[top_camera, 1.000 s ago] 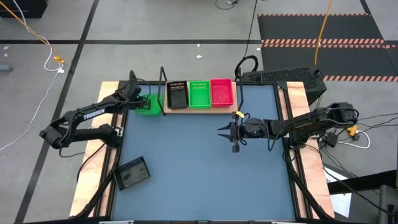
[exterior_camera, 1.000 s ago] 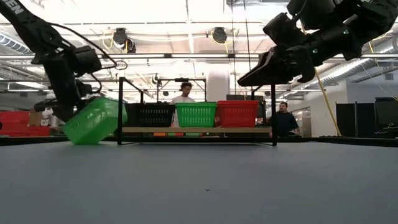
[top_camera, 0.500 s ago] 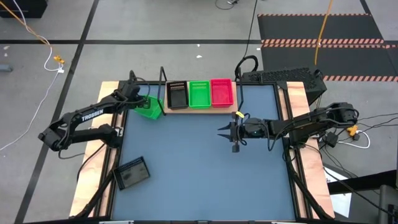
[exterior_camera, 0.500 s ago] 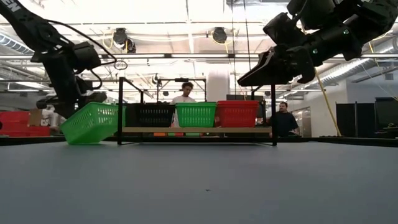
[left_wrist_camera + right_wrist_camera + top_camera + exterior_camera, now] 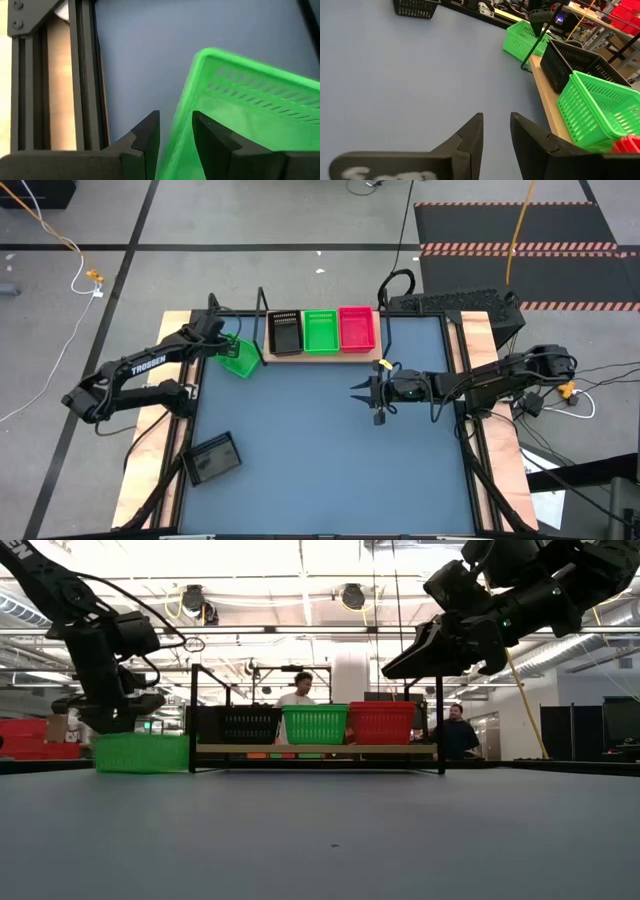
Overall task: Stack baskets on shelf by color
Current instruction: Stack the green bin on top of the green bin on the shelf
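green basket (image 5: 240,357): bright mesh, flat on counter | left gripper (image 5: 175,135): jaws part open around its rim | right gripper (image 5: 496,131): jaws parted, empty

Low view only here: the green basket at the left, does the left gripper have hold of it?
Observer: No. The left wrist view shows the left gripper part open around a wall of the green basket.
Operator: Is the right gripper carrying anything?
Observer: No. In its wrist view the right gripper is empty, over bare table.
Operator: Any other loose baskets?
Observer: From above, one black basket lies near the table's left edge.
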`<act>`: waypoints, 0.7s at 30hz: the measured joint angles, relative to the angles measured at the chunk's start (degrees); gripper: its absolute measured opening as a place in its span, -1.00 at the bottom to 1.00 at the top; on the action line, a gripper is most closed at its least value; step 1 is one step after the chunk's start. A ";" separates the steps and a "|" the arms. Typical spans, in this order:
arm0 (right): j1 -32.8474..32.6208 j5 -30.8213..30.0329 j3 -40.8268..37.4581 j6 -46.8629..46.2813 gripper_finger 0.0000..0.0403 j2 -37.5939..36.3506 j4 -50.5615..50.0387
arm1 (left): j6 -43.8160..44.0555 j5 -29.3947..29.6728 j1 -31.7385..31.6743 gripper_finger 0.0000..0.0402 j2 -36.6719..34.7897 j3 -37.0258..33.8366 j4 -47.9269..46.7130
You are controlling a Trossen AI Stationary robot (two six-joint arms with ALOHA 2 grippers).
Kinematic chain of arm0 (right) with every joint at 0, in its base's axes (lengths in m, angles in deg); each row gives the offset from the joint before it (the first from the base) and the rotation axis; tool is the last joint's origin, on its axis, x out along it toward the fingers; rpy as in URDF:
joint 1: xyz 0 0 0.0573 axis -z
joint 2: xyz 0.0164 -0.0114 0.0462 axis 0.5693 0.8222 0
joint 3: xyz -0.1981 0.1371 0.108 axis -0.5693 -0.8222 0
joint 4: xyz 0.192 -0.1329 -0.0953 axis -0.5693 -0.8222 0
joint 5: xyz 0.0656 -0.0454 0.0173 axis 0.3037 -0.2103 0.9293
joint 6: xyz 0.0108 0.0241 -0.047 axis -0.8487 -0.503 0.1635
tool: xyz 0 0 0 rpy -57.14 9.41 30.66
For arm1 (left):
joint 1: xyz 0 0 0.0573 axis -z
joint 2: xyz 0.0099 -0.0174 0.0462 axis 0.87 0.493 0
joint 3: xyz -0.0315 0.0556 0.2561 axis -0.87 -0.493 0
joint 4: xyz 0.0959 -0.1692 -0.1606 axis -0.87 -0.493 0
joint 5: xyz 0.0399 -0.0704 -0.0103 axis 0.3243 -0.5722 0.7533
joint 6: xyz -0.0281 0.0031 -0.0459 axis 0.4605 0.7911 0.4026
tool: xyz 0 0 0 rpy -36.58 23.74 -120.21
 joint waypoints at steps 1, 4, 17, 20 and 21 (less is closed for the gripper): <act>0.00 0.00 0.00 0.04 -0.55 0.00 -0.01 | -0.04 0.04 -0.02 -0.42 0.00 0.00 -0.56; 0.00 0.00 0.00 0.86 -0.55 0.00 0.02 | -0.08 0.02 0.00 -0.44 0.00 0.00 -3.59; 0.00 0.09 0.00 -0.38 -0.55 0.13 2.52 | -0.94 0.82 1.37 -0.96 -0.02 0.21 -6.60; 0.00 0.13 0.00 -0.41 -0.55 0.81 3.40 | -0.95 1.52 2.24 -0.97 -0.03 1.70 -7.05; 0.00 0.13 0.00 -0.19 -0.55 1.10 3.90 | -0.89 2.25 2.83 -0.97 -0.05 2.42 -7.11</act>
